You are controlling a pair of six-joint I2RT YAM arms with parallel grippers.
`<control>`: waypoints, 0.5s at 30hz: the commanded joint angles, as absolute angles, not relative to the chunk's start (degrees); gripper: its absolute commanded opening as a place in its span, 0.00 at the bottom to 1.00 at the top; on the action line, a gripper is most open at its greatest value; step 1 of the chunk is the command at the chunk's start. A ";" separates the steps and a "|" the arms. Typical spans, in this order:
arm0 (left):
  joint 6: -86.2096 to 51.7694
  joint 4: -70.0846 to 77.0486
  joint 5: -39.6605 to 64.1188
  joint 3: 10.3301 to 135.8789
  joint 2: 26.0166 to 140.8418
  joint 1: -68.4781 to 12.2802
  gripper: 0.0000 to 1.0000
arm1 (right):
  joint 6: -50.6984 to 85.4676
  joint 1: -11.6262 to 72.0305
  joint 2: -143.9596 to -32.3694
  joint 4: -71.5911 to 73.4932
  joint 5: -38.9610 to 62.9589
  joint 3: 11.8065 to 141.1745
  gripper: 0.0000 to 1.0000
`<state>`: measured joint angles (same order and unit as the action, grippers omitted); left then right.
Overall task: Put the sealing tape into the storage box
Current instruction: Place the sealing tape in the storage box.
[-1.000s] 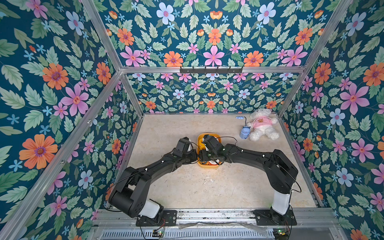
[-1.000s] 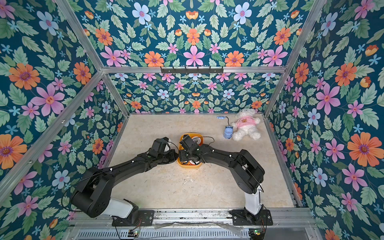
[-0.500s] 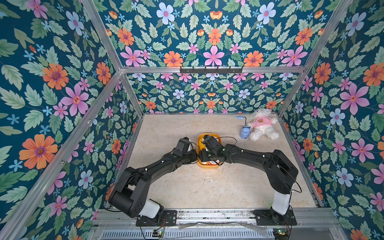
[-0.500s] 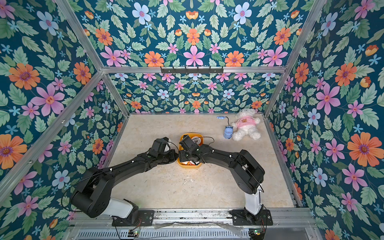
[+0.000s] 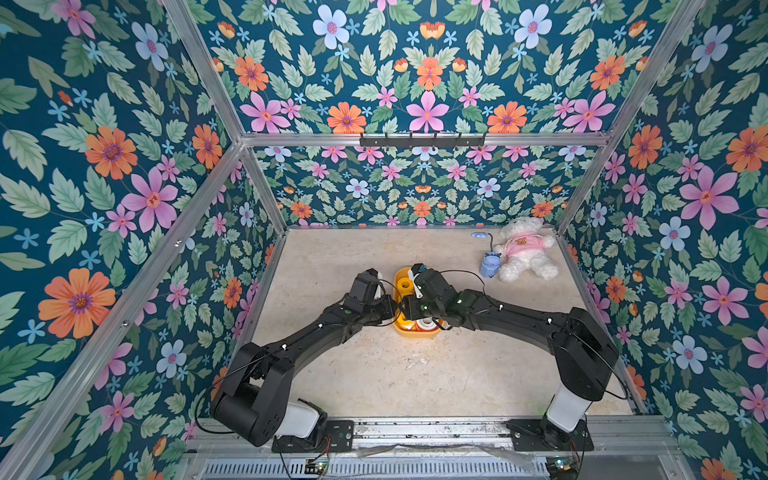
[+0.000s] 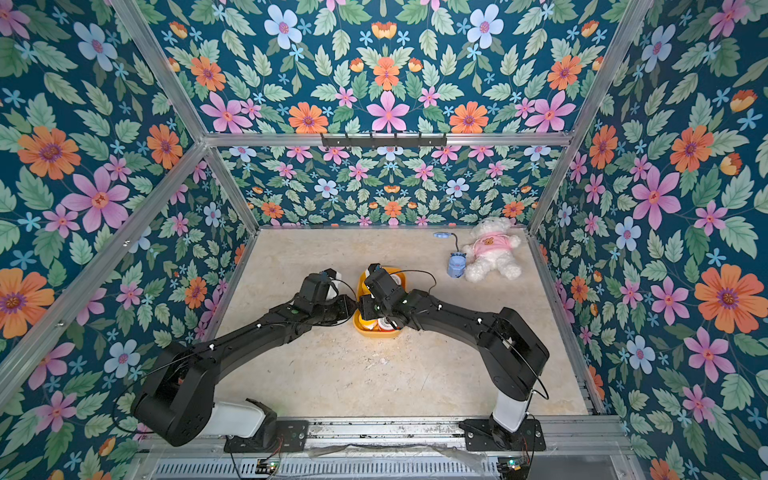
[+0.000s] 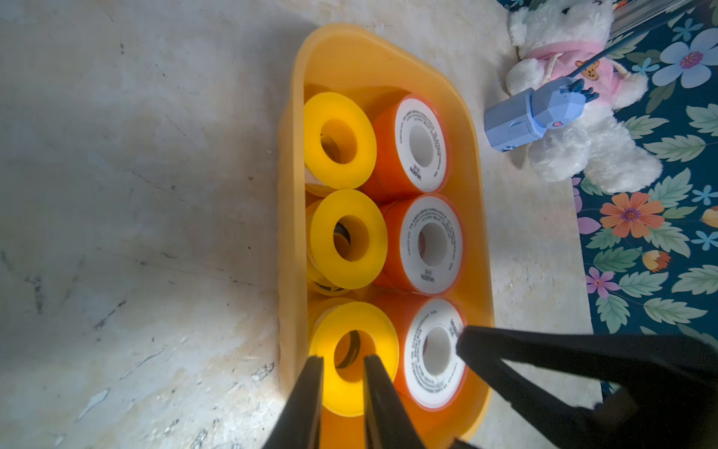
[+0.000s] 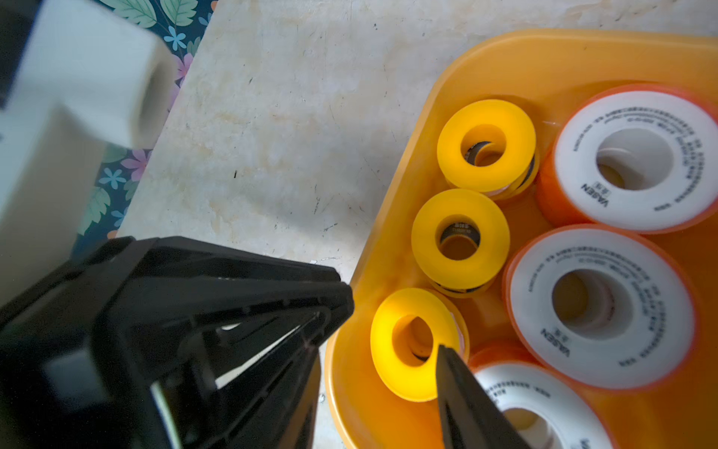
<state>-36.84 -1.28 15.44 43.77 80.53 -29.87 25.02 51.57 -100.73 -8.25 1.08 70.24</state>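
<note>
Where the left arm reached across the scuffed, beige marbled table (image 5: 374, 374), the left gripper (image 7: 342, 359) hung over the near end of the storage box (image 7: 472, 186). Its two tapered black fingers (image 7: 307, 404) stood narrowly parted with nothing held between them. In the left wrist view they framed the rim of the nearest yellow roll (image 7: 382, 334). The right wrist view showed the tips at the box rim, apart from that roll.

The storage box, a shallow yellow-orange plastic tray with rounded corners and a smooth, glossy wall, sat at the table centre in both top views. All visible sealing tape (image 7: 429, 208) lay inside it in two rows of three. The left row held three plain yellow rolls, flat matte rings with wide bores. Black-and-yellow rings (image 8: 459, 230) showed through those bores, beneath the yellow rolls. The right row held three white-faced rolls (image 7: 421, 112), each a cylinder with an orange side, a printed white face and a round core.

The right gripper (image 5: 409, 313) reached into the same near end. Only one pointed black finger (image 8: 462, 392) showed clearly, its tip at the bore edge of the nearest yellow roll. Its jaw spacing and any hold could not be determined.

Further right, towards the far corner, a faceted blue gadget (image 5: 489, 266) lay just beside a fluffy white plush bear (image 5: 523, 253) in a pink top.
</note>
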 commanded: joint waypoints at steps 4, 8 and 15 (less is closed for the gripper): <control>-36.02 -2.02 13.50 43.81 79.84 -29.83 0.24 | 25.73 51.50 -103.37 -8.18 3.03 70.52 0.34; -36.01 -2.45 12.41 43.55 79.37 -29.79 0.24 | 26.15 51.50 -105.34 -8.99 2.58 70.88 0.30; -35.77 -3.32 11.53 43.82 79.08 -29.85 0.24 | 26.80 51.45 -106.53 -11.00 -0.27 71.25 0.29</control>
<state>-36.62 -2.57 12.58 43.57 79.24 -29.89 26.06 51.44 -106.26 -9.69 1.91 70.76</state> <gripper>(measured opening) 0.236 0.290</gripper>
